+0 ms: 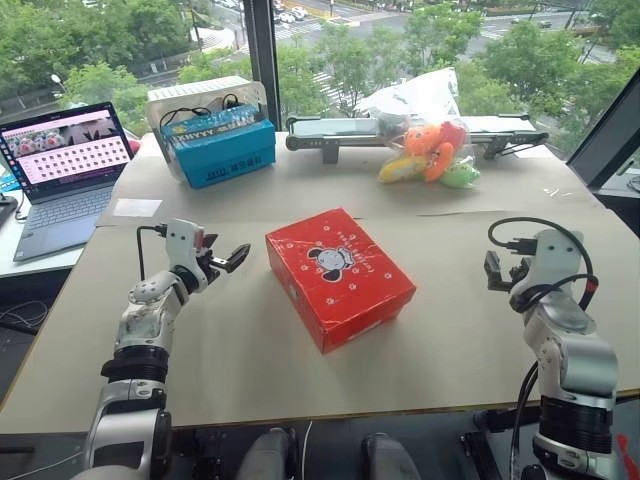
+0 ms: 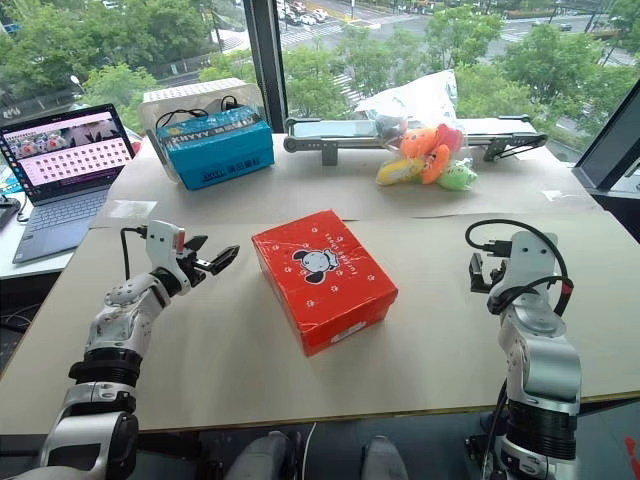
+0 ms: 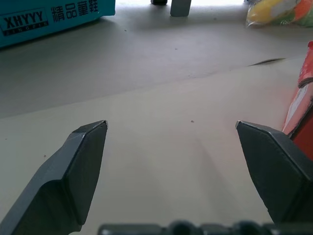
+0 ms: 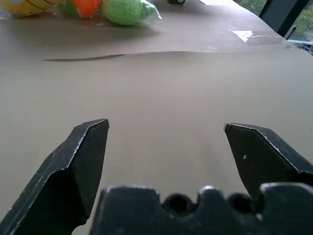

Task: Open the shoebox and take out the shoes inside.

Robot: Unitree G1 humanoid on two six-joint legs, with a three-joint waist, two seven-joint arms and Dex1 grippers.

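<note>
The red shoebox (image 1: 340,276) lies shut in the middle of the table, its lid with the cartoon mouse print facing up. The shoes are hidden from view. My left gripper (image 1: 228,258) hovers just left of the box, open, pointing past its left side; a red edge of the shoebox (image 3: 301,105) shows beside one fingertip. My right gripper (image 1: 497,268) hangs well to the right of the box, open over bare table, with nothing between its fingers (image 4: 85,161).
A blue box with dark lettering (image 1: 222,148) in a clear bin stands at the back left. A bag of orange, yellow and green plush toys (image 1: 432,150) lies at the back right, before a long grey bar (image 1: 340,130). A laptop (image 1: 62,170) sits far left.
</note>
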